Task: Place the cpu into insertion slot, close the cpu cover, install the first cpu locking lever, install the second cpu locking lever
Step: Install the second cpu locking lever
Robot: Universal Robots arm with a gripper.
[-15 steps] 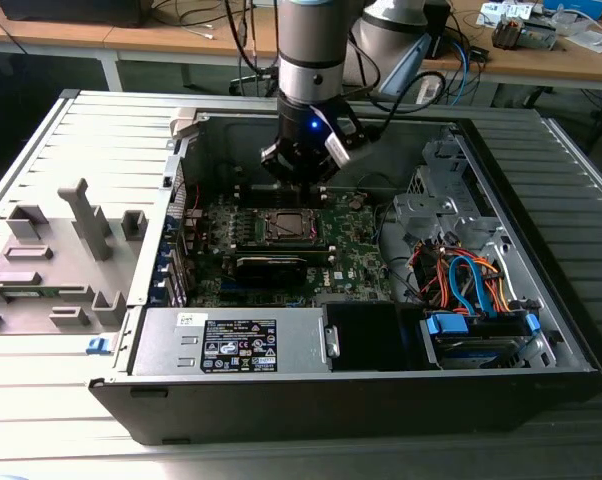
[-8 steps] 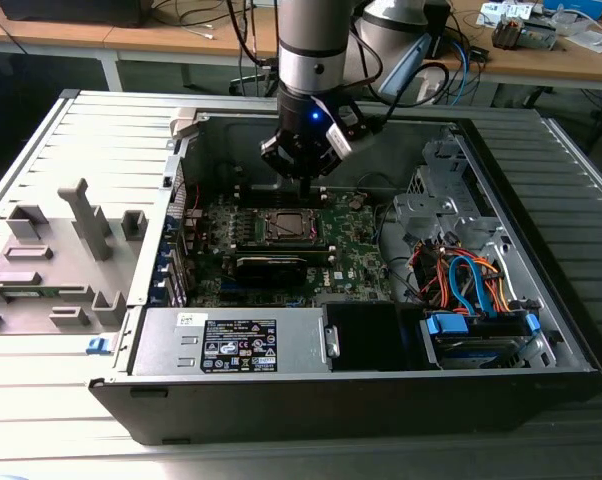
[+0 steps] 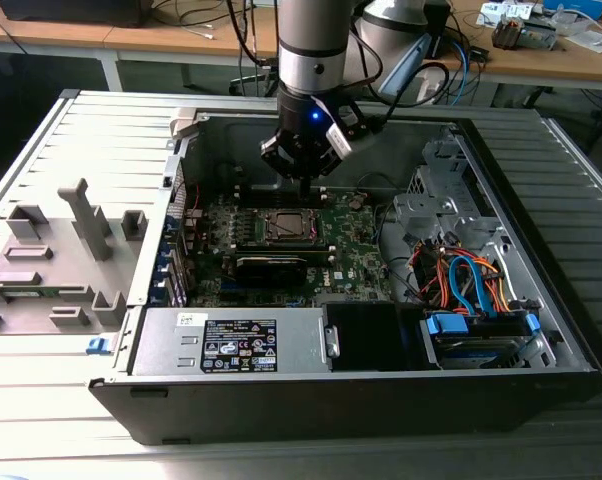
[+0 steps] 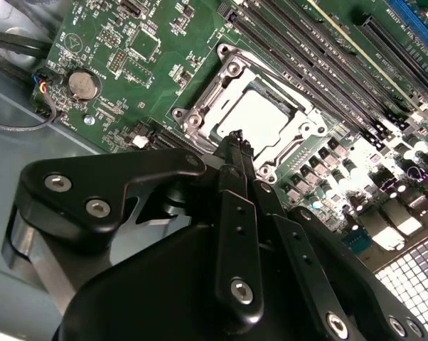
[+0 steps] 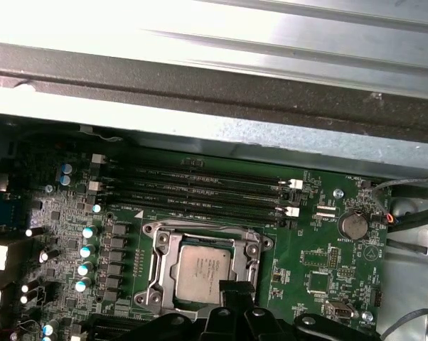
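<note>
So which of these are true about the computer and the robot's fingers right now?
1. The cpu lies inside the computer case. True.
2. The fingers hold the cpu in the air. False: it sits flat, framed by the cpu cover, and the fingers hold nothing.
3. The fingers are spread wide. False: they are pressed together, their tip near the cover's edge.
4. A round coin battery sits on the green board. True.

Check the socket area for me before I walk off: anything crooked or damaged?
Nothing stands out. The cpu lies flat and square in the insertion slot, with the cpu cover down around it. The tool hovers at the socket's edge, fingers together.
</note>
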